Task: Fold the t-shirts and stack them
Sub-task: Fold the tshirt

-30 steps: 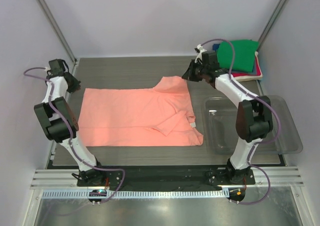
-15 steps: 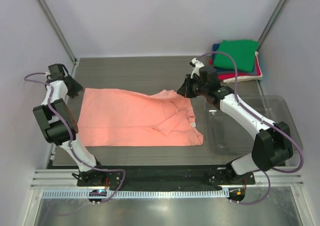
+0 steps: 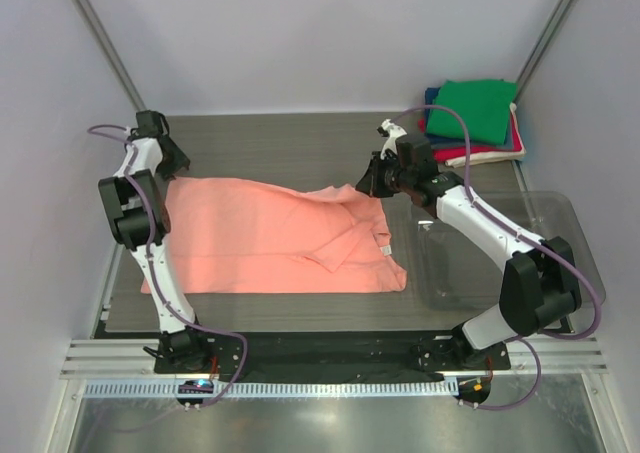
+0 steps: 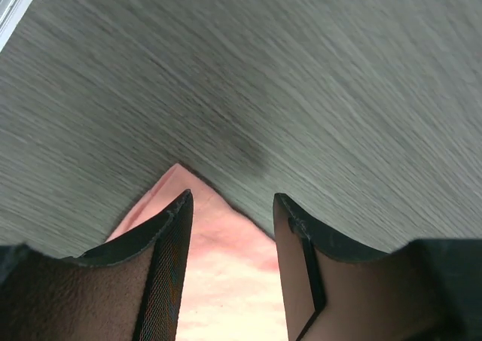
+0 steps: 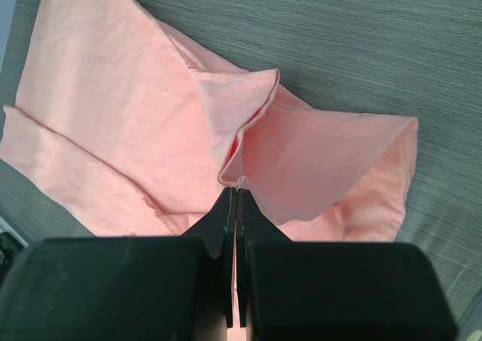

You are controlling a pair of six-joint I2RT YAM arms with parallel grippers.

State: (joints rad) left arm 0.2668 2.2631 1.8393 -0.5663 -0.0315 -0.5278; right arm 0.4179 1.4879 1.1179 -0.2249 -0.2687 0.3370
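Observation:
The salmon-pink t-shirt [image 3: 260, 238] lies spread across the table, with a sleeve folded over near its right end. My right gripper [image 3: 368, 184] is shut on a fold of its far right edge and holds it slightly raised; the pinch shows in the right wrist view [image 5: 236, 187], with the shirt [image 5: 120, 123] draped ahead. My left gripper [image 3: 166, 163] is open at the shirt's far left corner. In the left wrist view the gripper [image 4: 232, 199] has its jaws apart, with the pink corner [image 4: 218, 235] between them. Folded t-shirts [image 3: 475, 108], green on top, are stacked at the back right.
A clear plastic tray [image 3: 580, 263] sits at the right, beside the shirt. The table's dark wood-grain surface [image 3: 270, 143] shows behind the shirt. Walls and frame posts close in the left, right and back sides.
My right gripper has pulled the shirt's far right edge toward the front and left. My left gripper has swung from the table's left edge to the shirt's far left corner.

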